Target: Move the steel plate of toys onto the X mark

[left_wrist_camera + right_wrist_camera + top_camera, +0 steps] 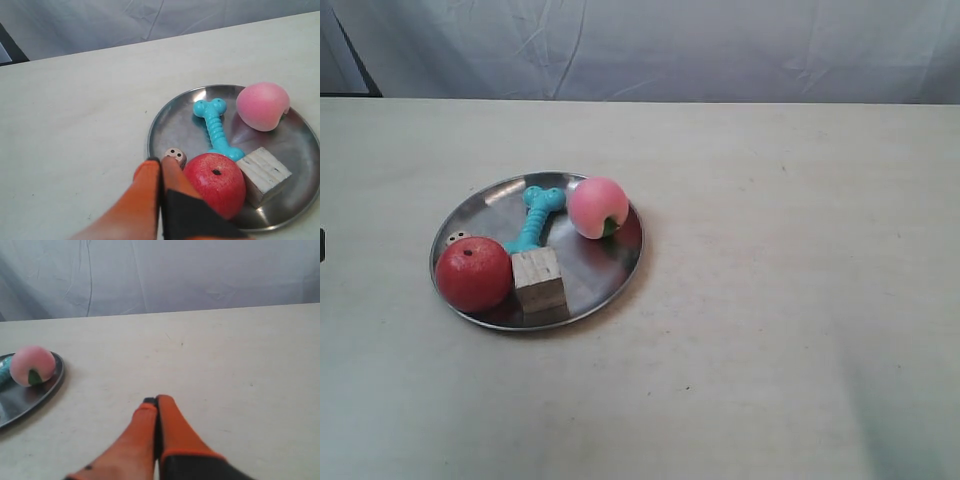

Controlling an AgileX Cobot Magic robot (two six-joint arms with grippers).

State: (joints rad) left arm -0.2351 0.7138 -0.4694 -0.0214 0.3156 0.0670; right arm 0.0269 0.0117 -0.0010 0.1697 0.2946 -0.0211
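Observation:
The steel plate [588, 268] lies on the table, left of centre in the exterior view. It holds a red ball-like fruit [473, 273], a pink peach [598, 207], a turquoise bone [535, 218], a pale wooden cube [540, 282] and a small dotted die [458, 238]. My left gripper [161, 160] is shut and holds nothing; its tips show in front of the plate [175, 120] rim by the die [176, 155]. Over bare table, right of the plate [25, 395], my right gripper [156, 401] is shut and holds nothing. Faint thin grey strokes [170, 336] mark the table beyond it; whether they are the X mark I cannot tell.
A wrinkled pale cloth backdrop [650, 45] hangs behind the table's far edge. Neither arm shows in the exterior view, apart from a dark sliver [322, 245] at its left edge. The pale tabletop [790, 300] stretches right of the plate.

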